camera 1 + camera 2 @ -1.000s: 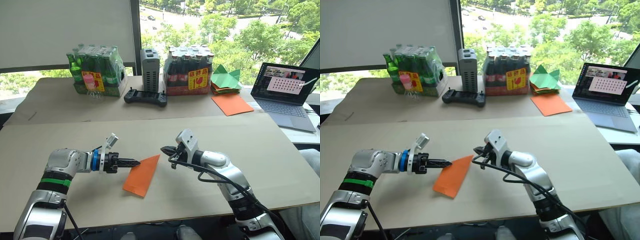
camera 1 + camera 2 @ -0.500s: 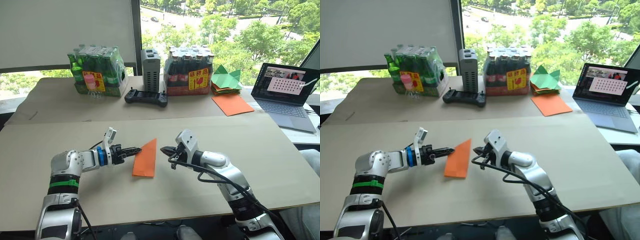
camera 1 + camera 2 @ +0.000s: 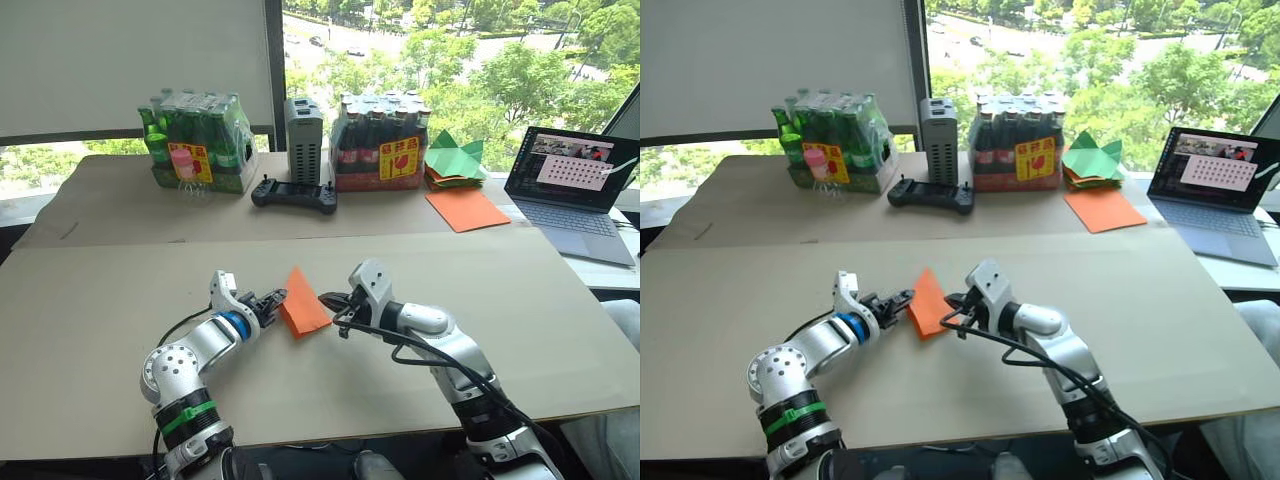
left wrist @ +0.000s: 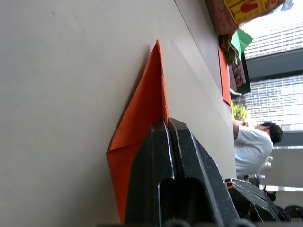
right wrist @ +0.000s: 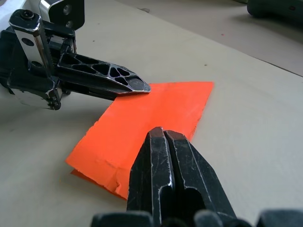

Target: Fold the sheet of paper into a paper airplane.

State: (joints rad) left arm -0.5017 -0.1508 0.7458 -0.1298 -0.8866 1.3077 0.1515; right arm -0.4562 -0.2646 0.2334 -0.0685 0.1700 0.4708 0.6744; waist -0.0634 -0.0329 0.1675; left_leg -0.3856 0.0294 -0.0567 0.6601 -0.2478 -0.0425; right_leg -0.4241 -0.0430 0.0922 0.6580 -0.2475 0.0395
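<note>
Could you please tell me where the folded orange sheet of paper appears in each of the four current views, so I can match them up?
Left eye view: the sheet of paper lies mid-table between the left gripper and right gripper.
Right eye view: same spot, centre.
Left wrist view: it rises beyond the fingertips.
Right wrist view: it lies ahead of the fingertips.
Shared landmark: the left gripper pinching the sheet's edge.

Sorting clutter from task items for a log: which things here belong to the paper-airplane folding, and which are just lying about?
In the job: sheet of paper, left gripper, right gripper.

Lying about: bottle packs, controller, smooth orange sheet, green paper pieces, laptop.
</note>
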